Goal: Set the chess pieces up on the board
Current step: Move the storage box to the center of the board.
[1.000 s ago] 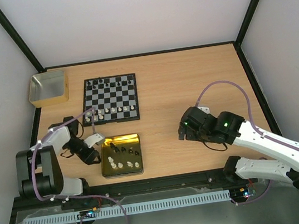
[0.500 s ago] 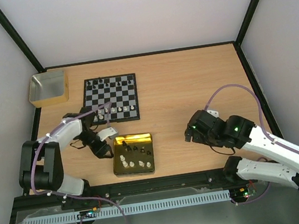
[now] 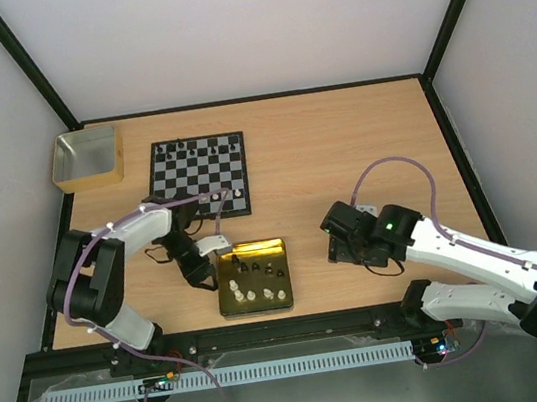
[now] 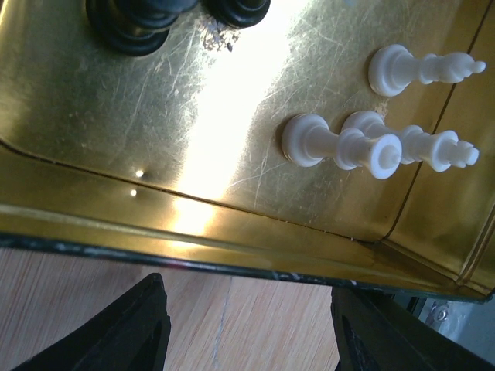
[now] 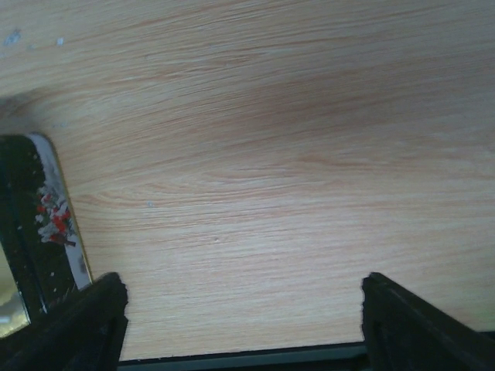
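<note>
On the bench [image 3: 360, 137] the board [image 3: 199, 176] sits unmoved, far left. The gold tray [image 3: 255, 311] has slid rightward; chess pieces [image 4: 340, 147] ride inside. Left pincer [image 4: 249, 317] spread beside its wall; right pincer [image 5: 244, 325] spread, empty.

Wooden bench [image 3: 362, 147], inside a walled enclosure.
- Chequered chessboard [image 3: 197, 171], far left of centre. Chess pieces [image 3: 210, 199] on it: black across the far side, white along the near edge.
- Yellowish square box [image 3: 87, 157], far-left corner, apart from the chessboard.
- Gold tray [image 3: 260, 309], near edge, holding black and white figures [image 3: 257, 291].
- Left claw [image 3: 212, 262], at the tray's left side.
- Right claw [image 3: 333, 244], low over bare bench, right of the tray.
</note>
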Motion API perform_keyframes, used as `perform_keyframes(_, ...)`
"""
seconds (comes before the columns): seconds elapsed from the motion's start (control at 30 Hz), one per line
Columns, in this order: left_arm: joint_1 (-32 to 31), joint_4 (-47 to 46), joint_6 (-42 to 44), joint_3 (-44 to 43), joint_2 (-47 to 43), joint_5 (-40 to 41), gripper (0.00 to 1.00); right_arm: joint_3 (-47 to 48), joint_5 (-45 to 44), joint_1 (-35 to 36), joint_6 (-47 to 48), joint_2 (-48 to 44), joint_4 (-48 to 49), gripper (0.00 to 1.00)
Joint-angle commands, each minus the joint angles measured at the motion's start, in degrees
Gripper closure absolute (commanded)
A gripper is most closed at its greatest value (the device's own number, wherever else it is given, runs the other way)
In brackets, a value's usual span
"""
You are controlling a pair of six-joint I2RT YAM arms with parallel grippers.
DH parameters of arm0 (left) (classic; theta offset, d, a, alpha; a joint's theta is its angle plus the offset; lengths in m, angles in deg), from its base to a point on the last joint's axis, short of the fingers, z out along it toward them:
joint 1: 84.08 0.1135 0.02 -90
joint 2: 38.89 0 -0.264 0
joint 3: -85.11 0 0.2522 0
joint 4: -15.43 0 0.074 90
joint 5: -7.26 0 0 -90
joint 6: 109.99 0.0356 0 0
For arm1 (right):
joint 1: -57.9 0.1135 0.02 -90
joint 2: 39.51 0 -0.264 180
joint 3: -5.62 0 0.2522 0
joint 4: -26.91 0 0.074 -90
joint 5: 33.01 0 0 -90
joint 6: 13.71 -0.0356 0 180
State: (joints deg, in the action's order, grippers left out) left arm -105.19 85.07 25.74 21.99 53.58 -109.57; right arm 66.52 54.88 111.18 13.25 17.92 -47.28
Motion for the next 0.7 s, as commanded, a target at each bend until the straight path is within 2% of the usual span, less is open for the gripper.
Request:
perform_keyframes(0.0, -3.81, -0.34, -2.44, -2.95, 1.72, -2.29, 0.41, 0.03, 1.35, 0.19, 2.01, 3.38, 4.28, 0.26)
perform_keyframes(0.2, -8.83, -1.9, -5.29, -7.01, 4.93, -3.44, 0.41, 0.46, 5.07, 0.25, 3.67, 6.84, 9.15, 0.28)
perform_keyframes(0.53, -15.48, -2.09, -8.52, -15.8, 11.96, -7.65, 0.42, -1.65, 5.59, 0.24, 3.88, 6.35, 9.3, 0.29)
perform_keyframes(0.67, -17.41, -2.29, -8.88, -18.15, 14.14, -7.8, 0.42, -2.26, 4.74, 0.21, 4.17, 7.07, 9.45, 0.33)
